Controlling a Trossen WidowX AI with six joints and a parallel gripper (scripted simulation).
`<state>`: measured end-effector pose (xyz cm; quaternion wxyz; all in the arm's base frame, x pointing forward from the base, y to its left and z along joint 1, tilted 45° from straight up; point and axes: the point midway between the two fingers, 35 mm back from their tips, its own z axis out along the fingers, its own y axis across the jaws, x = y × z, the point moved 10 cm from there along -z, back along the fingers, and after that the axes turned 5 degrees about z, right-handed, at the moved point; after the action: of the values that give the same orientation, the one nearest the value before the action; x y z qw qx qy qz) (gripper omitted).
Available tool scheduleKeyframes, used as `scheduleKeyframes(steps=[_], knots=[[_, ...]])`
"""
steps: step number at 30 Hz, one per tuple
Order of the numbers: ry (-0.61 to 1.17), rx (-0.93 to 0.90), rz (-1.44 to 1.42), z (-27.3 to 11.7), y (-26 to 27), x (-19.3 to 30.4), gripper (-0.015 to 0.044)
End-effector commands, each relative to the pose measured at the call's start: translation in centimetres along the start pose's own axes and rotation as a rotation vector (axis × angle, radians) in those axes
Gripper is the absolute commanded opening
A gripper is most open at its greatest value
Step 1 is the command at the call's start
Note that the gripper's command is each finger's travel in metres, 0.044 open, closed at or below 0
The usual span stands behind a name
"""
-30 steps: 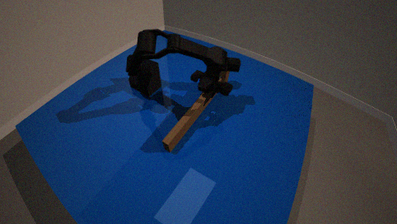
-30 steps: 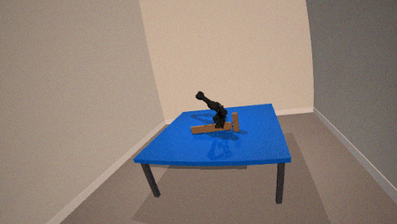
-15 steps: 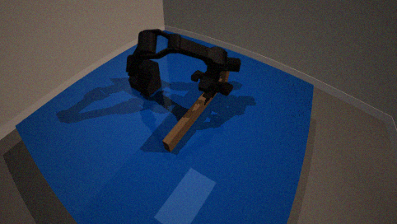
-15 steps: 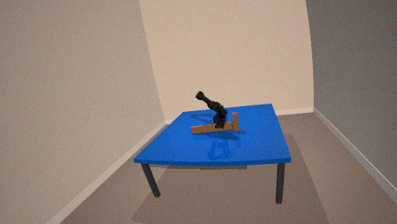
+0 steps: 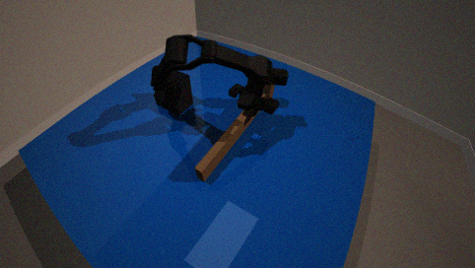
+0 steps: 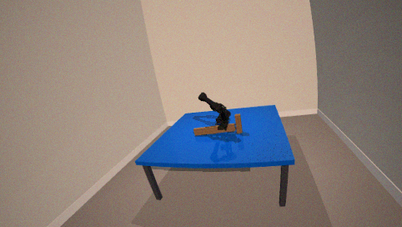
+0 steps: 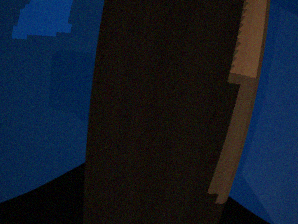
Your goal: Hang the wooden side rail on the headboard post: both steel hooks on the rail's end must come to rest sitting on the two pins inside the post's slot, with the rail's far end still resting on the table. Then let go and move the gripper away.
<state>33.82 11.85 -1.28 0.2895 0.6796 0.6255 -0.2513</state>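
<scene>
The wooden side rail [image 5: 216, 154] [image 6: 204, 131] [image 7: 160, 100] reaches from its far end, low at the table, to the upright headboard post [image 5: 269, 91] [image 6: 238, 123]. My gripper [image 5: 248, 118] [image 6: 223, 128] [image 7: 142, 171] is shut on the rail, nearer to the post than to the far end. In the exterior view the rail's post-side end is right beside the post, with at most a narrow gap. In the wrist view the rail fills the middle, mostly in dark shadow, with a lit strip on its right side. The hooks, the pins and the slot cannot be made out.
The blue table [image 5: 305, 197] [image 6: 258, 148] bears the rail and the post. The black arm [image 5: 232, 56] [image 6: 214, 104] arches over the table to the rail. A pale lit patch [image 5: 223, 235] lies on the table in front of the rail's far end. Walls stand behind the table.
</scene>
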Motion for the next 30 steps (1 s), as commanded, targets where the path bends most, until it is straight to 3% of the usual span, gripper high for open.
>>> scheduleKeyframes(steps=[1,30], knots=[[0.006,-0.01,0.005,-0.31,0.1,0.25,0.0],[0.006,-0.01,0.005,-0.33,0.07,0.53,0.0]])
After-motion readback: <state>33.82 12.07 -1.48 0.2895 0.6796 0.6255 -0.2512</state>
